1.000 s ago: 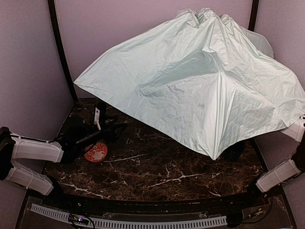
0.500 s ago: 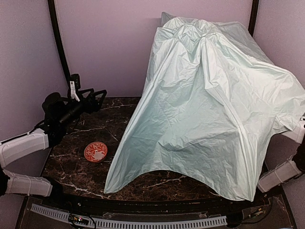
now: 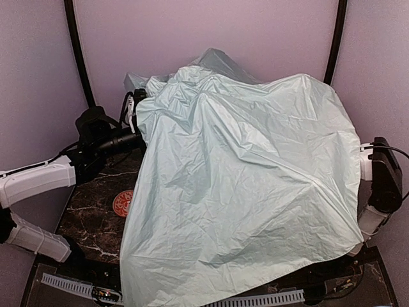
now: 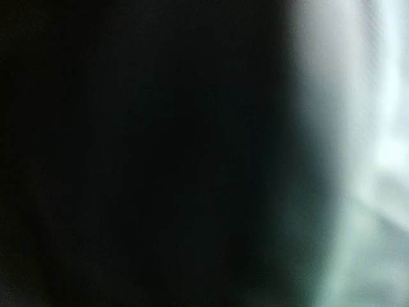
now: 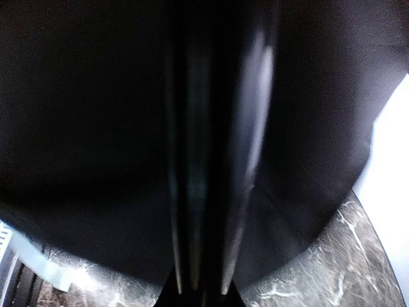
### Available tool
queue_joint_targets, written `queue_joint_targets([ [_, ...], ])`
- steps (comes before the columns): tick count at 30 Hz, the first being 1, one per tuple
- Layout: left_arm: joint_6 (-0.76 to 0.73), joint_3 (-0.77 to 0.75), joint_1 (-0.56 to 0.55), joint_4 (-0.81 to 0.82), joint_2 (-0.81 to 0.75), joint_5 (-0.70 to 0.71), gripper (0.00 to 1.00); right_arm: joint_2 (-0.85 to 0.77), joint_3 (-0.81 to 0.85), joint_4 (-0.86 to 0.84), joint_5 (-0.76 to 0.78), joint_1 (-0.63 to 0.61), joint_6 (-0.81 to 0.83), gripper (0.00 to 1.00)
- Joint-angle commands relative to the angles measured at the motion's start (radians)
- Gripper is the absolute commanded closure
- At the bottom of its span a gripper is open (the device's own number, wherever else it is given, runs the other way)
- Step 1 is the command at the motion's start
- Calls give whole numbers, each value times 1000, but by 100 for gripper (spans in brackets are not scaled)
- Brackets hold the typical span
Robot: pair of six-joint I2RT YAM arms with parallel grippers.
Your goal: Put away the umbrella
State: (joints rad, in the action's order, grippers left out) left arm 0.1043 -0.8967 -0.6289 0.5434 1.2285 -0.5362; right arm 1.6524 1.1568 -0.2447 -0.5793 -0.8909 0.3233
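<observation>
The umbrella has its pale mint fabric draped over most of the table, and its front hem hangs past the near edge. My left gripper is raised at the fabric's upper left edge; its fingertips are hidden behind the cloth. The left wrist view is a dark blur with mint fabric on the right. My right arm reaches under the cloth from the right, so its gripper is hidden from above. In the right wrist view, blurred shaft-like bars rise from my right gripper into the black lining.
An orange-red round disc lies on the dark marble table, half under the fabric's left hem. Purple walls with black posts close in the back and sides. A white cable track runs along the near edge.
The canopy has dropped and swung left and forward, and now covers most of the table. My left arm has risen from beside the disc to the fabric's left edge.
</observation>
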Motion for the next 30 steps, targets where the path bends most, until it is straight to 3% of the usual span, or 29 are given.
queue_joint_targets([
  [1,-54,-78,-43,-35,23,-28,1,24,64,-37,-29,-87,82,98],
  [4,-74,-135,-64,-70,53,-39,3,50,109,6,-63,-109,81,97],
  [7,-50,-135,-73,-26,48,-61,11,62,123,8,-99,-108,57,95],
  [9,-42,-133,-79,-18,40,-71,23,66,129,37,-88,-106,57,92],
  [12,-49,-126,-82,-33,32,-90,53,72,144,88,-60,-98,42,88],
  [19,-43,-30,-83,8,-27,-57,99,23,94,77,-10,-23,-81,56],
  [23,-58,-13,-81,-18,-64,78,100,-49,5,42,35,26,-137,39],
  [26,-60,-8,-80,-4,-61,145,100,-142,-91,44,92,50,-138,36],
  [28,-56,-10,-78,26,-44,137,100,-195,-138,36,109,58,-121,43],
  [30,-48,-28,-79,37,-18,98,100,-237,-170,16,127,61,-109,60],
])
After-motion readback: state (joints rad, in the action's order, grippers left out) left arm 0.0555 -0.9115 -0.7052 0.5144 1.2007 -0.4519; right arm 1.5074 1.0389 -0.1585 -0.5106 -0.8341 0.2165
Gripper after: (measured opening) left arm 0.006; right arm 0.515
